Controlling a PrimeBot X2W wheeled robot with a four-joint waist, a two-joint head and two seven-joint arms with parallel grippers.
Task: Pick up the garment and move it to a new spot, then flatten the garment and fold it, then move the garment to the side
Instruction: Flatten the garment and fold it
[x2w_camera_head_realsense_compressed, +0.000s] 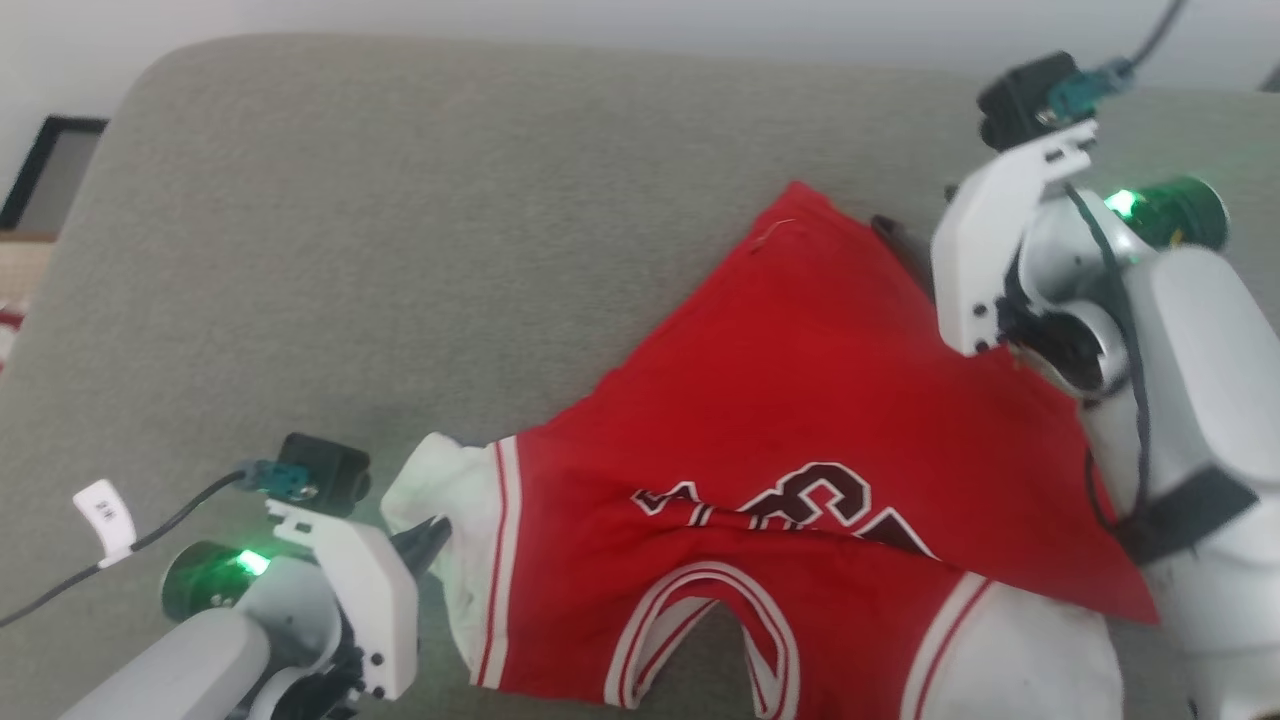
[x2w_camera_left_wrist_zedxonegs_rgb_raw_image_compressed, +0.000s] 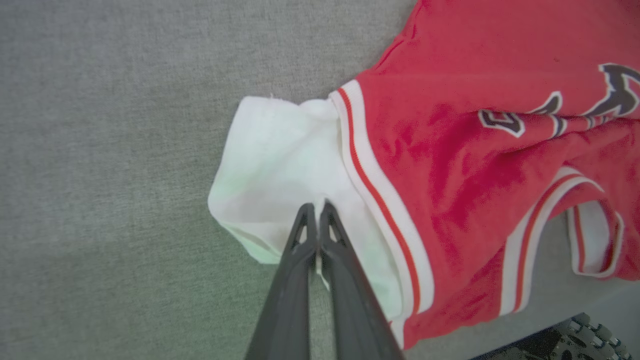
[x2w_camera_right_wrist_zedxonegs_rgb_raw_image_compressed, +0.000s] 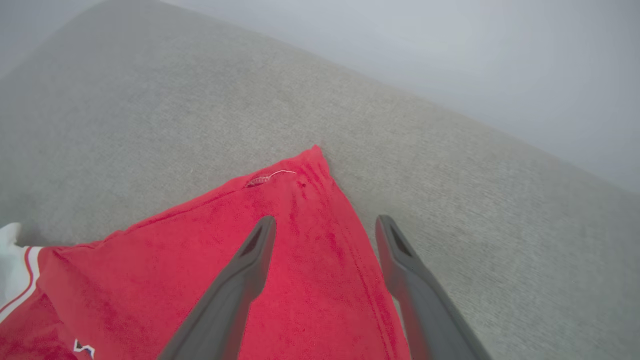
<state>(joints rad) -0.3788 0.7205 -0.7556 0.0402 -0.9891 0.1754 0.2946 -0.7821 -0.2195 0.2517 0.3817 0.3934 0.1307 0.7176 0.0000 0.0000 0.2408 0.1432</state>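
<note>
The left gripper (x2w_camera_left_wrist_zedxonegs_rgb_raw_image_compressed: 316, 209) is pinched closed on the white sleeve of the shirt (x2w_camera_head_realsense_compressed: 800, 380), whose red body lies spread out to its right. The right gripper (x2w_camera_right_wrist_zedxonegs_rgb_raw_image_compressed: 325, 225) stands wide open, holding nothing, its fingers astride the shirt's far corner. Underneath lies a grey table top, with a pale wall (x2w_camera_right_wrist_zedxonegs_rgb_raw_image_compressed: 500, 50) beyond.

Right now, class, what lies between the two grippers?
In the head view, the garment lies stretched between the left gripper and the right gripper.
</note>
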